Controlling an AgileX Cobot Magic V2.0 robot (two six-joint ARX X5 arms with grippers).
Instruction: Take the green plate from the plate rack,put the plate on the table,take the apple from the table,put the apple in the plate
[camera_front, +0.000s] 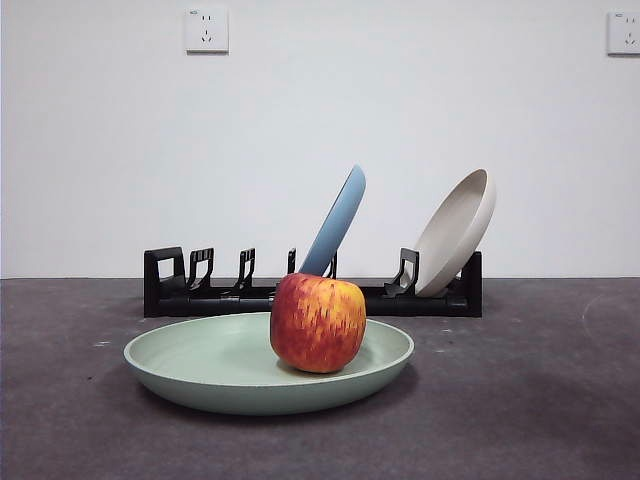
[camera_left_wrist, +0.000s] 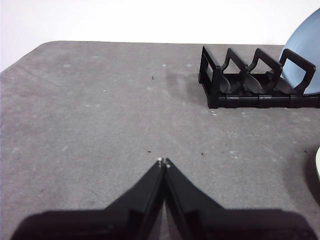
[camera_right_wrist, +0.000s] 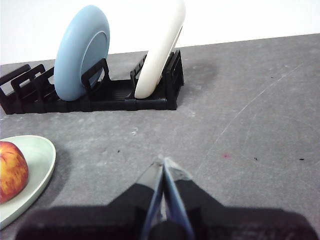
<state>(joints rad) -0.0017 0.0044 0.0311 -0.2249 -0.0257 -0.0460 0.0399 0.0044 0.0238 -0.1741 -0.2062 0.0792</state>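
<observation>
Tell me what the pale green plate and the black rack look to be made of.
The shallow pale sage-green plate looks like matte plastic or melamine: even colour, soft dull sheen, no glaze glints; glazed ceramic seems less likely. The long black slotted plate rack looks like moulded plastic: slightly glossy, with chunky uniform prongs.

Three plates are counted: one green plate (camera_front: 215, 372) on the bench (camera_front: 540, 400), plus one light blue plate (camera_front: 336, 220) and one cream-white plate (camera_front: 456, 232) held in the rack. One apple (camera_front: 317, 322) is recorded. One plate rack (camera_front: 200, 293) is noted. Two wall sockets, one on the left (camera_front: 206, 30) and one on the right (camera_front: 623, 33), are observed. Two end effectors are registered, left (camera_left_wrist: 163, 162) and right (camera_right_wrist: 162, 162).
</observation>
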